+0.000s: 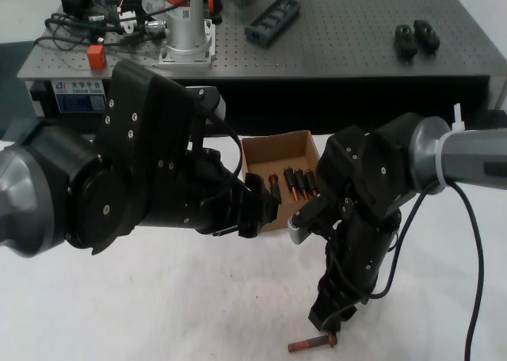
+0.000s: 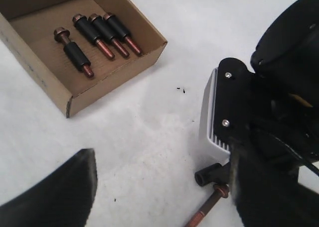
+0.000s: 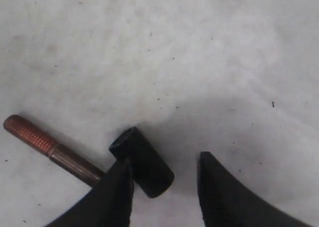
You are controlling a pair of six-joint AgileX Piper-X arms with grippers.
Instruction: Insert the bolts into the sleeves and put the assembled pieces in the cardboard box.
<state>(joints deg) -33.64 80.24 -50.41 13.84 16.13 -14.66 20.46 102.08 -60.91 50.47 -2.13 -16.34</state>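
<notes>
The left gripper (image 1: 260,207) hangs beside the near corner of the cardboard box (image 1: 252,151), with its fingers spread and nothing between them. In the box lie four assembled pieces (image 2: 94,35), each a copper-coloured bolt pushed through a black sleeve. Three of them lie side by side and the fourth lies a little apart.

On the white cloth (image 2: 149,127), well apart from the box and closer to the arms, lies one loose bolt (image 1: 311,343) on its side. Its head is just beside the last loose sleeve (image 3: 142,162), which also lies on its side. The right gripper (image 3: 167,162) is down at the cloth over this pair with its fingers apart. The sleeve lies in the gap, up against one finger, and is not yet squeezed. The bolt runs off behind that same finger.

I take this to be the last assembly, at the point of picking up the sleeve. The next move calls for the right fingers to close squarely on the sleeve without nudging the bolt's head or rolling the sleeve away. The sleeve then has to be lifted with its bore left free. The left gripper would have to cross from the box to fetch the bolt, grip it by the head end, and line its threaded tip up with the bore
</notes>
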